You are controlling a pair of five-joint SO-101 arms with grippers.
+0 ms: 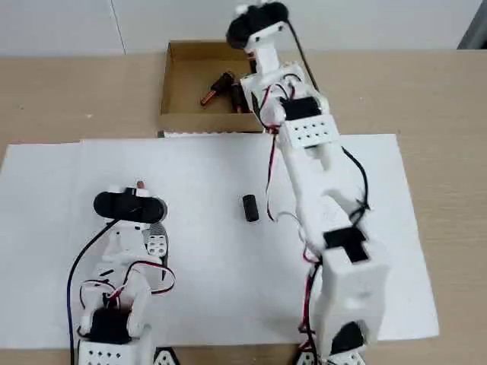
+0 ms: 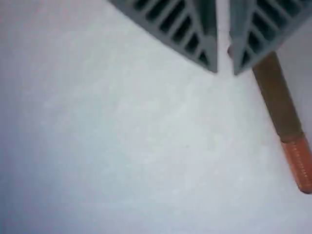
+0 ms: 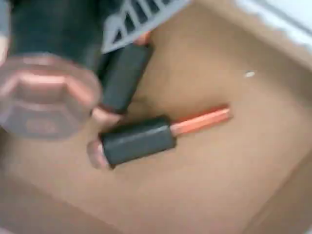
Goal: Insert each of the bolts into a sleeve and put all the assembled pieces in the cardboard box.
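A copper bolt (image 2: pixel 279 105) lies on the white paper (image 1: pixel 198 258), threaded end away from the grey fingers (image 2: pixel 192 39). My left gripper (image 2: pixel 226 67) is nearly shut, empty, over its head end; it sits at the paper's left (image 1: pixel 139 190). A loose black sleeve (image 1: pixel 250 207) lies mid-paper. My right gripper (image 1: pixel 251 93) hangs inside the cardboard box (image 1: pixel 176 84), its grey finger (image 3: pixel 141 17) above two assembled pieces (image 3: pixel 137 140) (image 3: pixel 124 78) on the floor. Close to the right wrist camera, a blurred black sleeve with a copper hex head (image 3: pixel 45 95) seems held in that gripper.
The right arm (image 1: pixel 319 190) stretches across the paper's right half up to the box. Bare wooden tabletop (image 1: pixel 68 91) surrounds the paper. The box walls (image 3: pixel 273 39) rise close around the right gripper.
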